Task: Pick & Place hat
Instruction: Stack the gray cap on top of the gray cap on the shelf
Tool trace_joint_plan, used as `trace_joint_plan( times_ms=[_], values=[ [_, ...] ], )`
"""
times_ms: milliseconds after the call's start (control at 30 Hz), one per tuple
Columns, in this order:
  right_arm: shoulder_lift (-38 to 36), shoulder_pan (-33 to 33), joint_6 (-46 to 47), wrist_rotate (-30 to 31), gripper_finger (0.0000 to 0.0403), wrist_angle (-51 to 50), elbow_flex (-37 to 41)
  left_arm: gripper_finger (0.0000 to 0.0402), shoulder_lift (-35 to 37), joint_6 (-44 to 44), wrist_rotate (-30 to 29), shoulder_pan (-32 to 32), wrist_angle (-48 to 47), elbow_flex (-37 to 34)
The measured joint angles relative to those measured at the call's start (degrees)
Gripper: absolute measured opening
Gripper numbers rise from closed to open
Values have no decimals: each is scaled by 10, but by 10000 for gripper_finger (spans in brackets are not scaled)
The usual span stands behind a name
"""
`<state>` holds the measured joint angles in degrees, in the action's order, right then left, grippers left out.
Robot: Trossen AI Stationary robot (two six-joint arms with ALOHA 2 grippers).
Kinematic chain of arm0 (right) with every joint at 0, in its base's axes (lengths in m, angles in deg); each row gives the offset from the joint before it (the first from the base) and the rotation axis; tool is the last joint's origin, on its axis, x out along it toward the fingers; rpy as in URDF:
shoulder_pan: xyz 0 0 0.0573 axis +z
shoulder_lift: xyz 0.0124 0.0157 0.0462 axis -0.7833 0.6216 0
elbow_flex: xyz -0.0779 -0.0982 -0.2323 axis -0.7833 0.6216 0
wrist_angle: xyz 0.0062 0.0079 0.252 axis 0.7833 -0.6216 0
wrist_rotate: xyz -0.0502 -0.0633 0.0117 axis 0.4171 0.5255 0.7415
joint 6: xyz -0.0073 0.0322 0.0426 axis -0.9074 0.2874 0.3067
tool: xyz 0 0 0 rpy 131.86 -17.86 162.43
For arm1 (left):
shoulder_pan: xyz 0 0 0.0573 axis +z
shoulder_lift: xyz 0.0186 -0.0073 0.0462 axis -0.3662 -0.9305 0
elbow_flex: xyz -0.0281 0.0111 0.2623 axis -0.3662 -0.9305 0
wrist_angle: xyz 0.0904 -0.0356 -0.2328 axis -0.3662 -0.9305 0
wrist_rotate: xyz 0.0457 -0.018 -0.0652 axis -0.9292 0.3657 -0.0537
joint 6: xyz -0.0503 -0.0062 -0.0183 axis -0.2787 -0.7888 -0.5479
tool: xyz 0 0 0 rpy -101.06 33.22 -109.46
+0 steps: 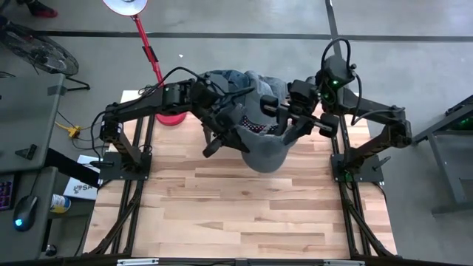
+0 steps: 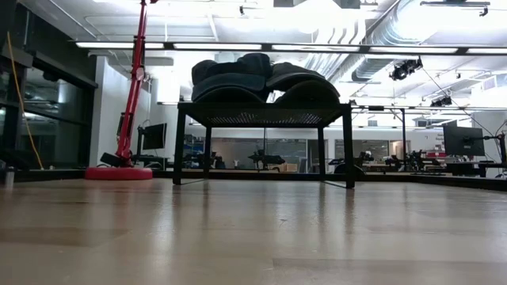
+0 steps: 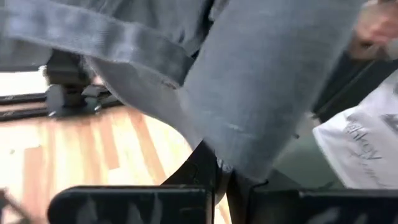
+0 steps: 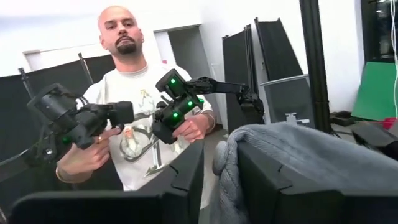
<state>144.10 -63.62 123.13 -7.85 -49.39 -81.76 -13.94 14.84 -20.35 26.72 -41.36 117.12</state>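
Wooden tabletop (image 1: 244, 214) bare in front. Red lamp stand (image 1: 150, 53) at the far left corner. A person (image 4: 140, 99) beyond holds two control handles.

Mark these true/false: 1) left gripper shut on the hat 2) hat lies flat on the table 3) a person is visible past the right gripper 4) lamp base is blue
1) True: the left gripper is shut on the grey hat.
2) False: both arms hold it up above the wooden table.
3) True: a person holding two controllers shows beyond the right gripper.
4) False: the lamp base is red.
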Motion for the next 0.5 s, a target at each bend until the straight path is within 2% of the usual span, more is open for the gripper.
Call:
trace_joint_plan(
  times_ms=[167,367,500],
  values=[
    [-24,-18,-9,10,95,-37,0,5,18,22,-56,0,-45,2],
    [-71,-67,-80,50,97,-119,0,5,41,41,-118,0,-95,0],
    [-99,-99,-159,118,98,-193,-1,5,58,46,-158,0,-138,0]
  ],
)
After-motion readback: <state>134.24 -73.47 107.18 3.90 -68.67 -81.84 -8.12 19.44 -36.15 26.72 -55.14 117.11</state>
